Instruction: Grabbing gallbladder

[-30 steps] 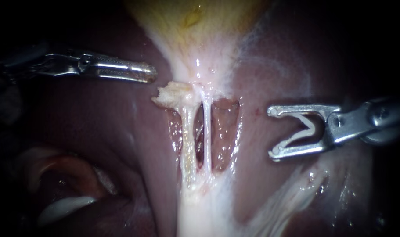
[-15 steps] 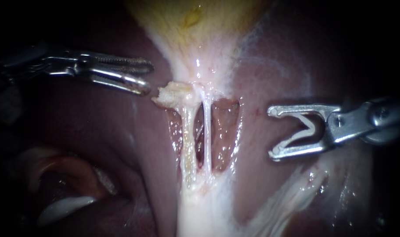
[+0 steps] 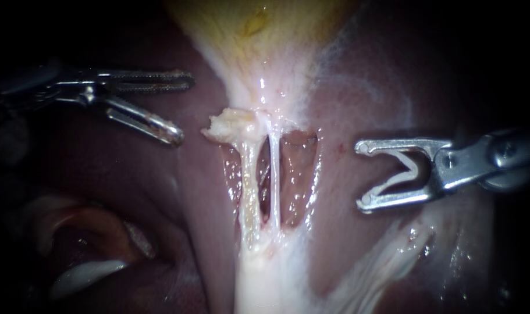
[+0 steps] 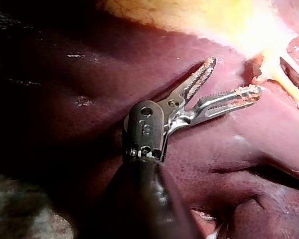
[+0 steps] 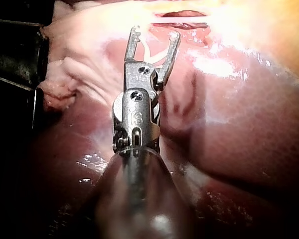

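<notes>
Gallbladder (image 3: 259, 32) lies ungrasped; left instrument (image 3: 183, 107) near it has its pincer apart, right instrument (image 3: 361, 174) likewise, the left empty, the right holding an open clip, over the liver (image 3: 131, 192).

In the upper left of the frame, the left instrument (image 3: 186, 107) is spreading its jaws. Lying together a second ago, they are now gaping wide, the upper one lifting a little and the lower one swinging down toward the liver (image 3: 131, 174). The tips are drawing slightly back leftward.
</notes>
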`<state>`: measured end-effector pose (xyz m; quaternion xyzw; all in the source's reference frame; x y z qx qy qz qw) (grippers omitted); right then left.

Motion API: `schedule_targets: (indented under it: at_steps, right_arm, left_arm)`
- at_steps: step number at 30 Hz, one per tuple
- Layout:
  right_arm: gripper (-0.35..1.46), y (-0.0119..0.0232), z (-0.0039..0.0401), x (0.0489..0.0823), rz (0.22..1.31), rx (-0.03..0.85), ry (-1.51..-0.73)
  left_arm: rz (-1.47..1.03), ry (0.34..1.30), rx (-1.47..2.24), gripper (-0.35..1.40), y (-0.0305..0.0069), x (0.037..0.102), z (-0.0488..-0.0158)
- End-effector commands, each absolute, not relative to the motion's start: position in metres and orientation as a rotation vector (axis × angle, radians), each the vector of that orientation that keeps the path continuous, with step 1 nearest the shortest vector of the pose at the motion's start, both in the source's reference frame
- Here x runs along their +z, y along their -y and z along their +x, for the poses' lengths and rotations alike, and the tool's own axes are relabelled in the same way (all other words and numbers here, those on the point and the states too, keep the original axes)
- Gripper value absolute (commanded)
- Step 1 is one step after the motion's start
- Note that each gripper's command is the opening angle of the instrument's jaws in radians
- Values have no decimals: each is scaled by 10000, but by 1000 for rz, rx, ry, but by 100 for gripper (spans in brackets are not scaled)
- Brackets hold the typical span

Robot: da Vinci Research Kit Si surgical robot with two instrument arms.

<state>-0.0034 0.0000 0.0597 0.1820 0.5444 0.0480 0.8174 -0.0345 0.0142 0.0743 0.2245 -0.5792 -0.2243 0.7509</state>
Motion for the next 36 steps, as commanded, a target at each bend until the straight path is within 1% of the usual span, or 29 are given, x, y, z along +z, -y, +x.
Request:
schedule_targets:
  at_steps: [1,9,19,25,31,36]
  right_arm:
    - [43,0,-34,597,388,102,-1160]
    - [43,-1,-34,597,388,102,-1160]
    - [43,-1,-33,597,388,103,-1160]
    - [43,-1,-33,597,388,103,-1160]
    - [43,-1,-33,597,388,103,-1160]
    - [43,-1,-33,597,388,103,-1160]
  left_arm:
    - [493,1266,-488,76,-141,742,-347]
    - [504,1272,-481,74,-133,733,-370]
    - [500,1275,-473,71,-129,743,-398]
    - [501,1277,-466,61,-126,747,-401]
    - [497,1280,-464,56,-126,754,-403]
    - [497,1280,-464,46,-126,755,-404]
